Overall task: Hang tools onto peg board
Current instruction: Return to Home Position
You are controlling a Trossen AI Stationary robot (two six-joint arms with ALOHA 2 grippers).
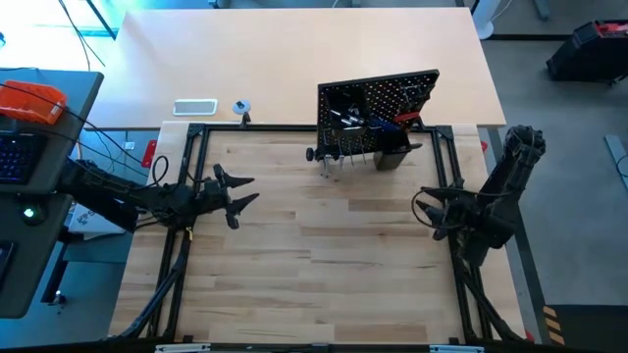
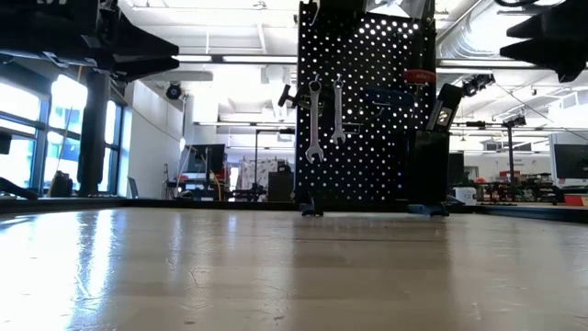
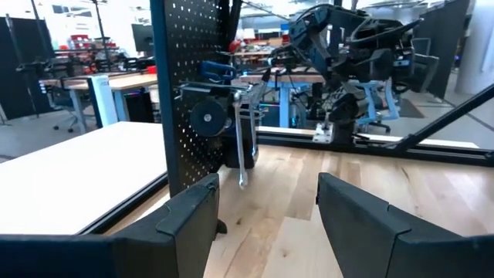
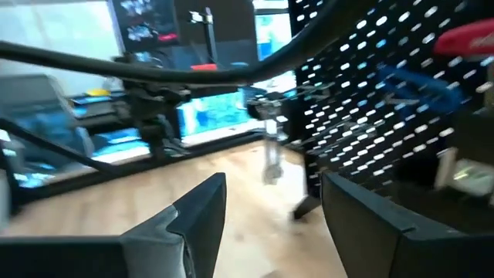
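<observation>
The black peg board (image 1: 378,110) stands upright at the far middle of the wooden table. Two silver wrenches (image 2: 315,119) hang from hooks on its front. A blue-handled hex key (image 4: 417,85) and a red handle (image 2: 420,76) also hang on the board, and a black-and-silver bar (image 2: 446,106) leans in its small bin. My left gripper (image 1: 240,193) hovers open at the table's left, pointing toward the board. My right gripper (image 4: 270,216) hovers open at the table's right (image 1: 442,208), level, with nothing between its fingers.
Black frame rails (image 1: 196,147) run around the wooden table. Beyond the far rail, a white flat item (image 1: 194,107) and a small blue-and-silver item (image 1: 241,106) lie on a pale table. An orange object (image 1: 29,98) sits at far left. Bare wood (image 1: 334,265) lies between the arms.
</observation>
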